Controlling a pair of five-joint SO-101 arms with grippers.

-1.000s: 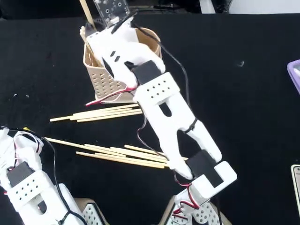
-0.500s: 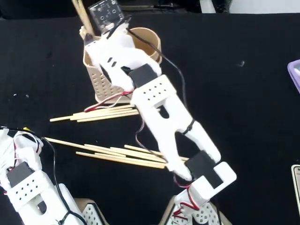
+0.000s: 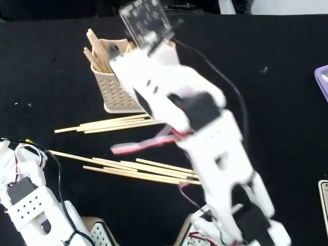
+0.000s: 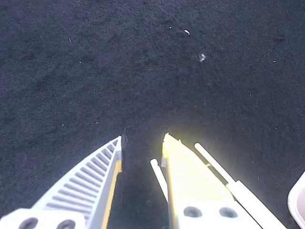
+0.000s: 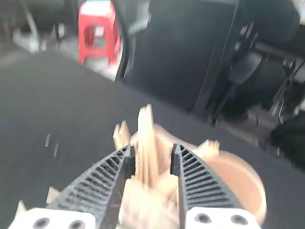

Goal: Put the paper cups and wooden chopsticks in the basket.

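A beige slotted basket (image 3: pixel 115 82) stands at the back of the black table with several wooden chopsticks (image 3: pixel 97 51) leaning in it. My right arm (image 3: pixel 174 97) hangs above and in front of it. The right gripper (image 5: pixel 150 152) is open. Past its fingers I see the chopstick tops (image 5: pixel 145 133) and a brown paper cup (image 5: pixel 238 179) inside the basket (image 5: pixel 143 200). Two bunches of loose chopsticks lie on the cloth, one (image 3: pixel 107 123) just before the basket, one (image 3: pixel 133 168) nearer. My left gripper (image 4: pixel 143 140) is open over bare cloth; its arm (image 3: pixel 25 200) sits front left.
A purple object (image 3: pixel 323 82) pokes in at the right edge, with a pale one (image 3: pixel 324 197) lower down. Some of the loose chopsticks lie beside the left gripper. Dark furniture and a red stool (image 5: pixel 97 28) stand beyond the table.
The right arm has lifted up and back off the basket. The chopstick it held over the basket now stands among the others inside. The left arm has not moved.
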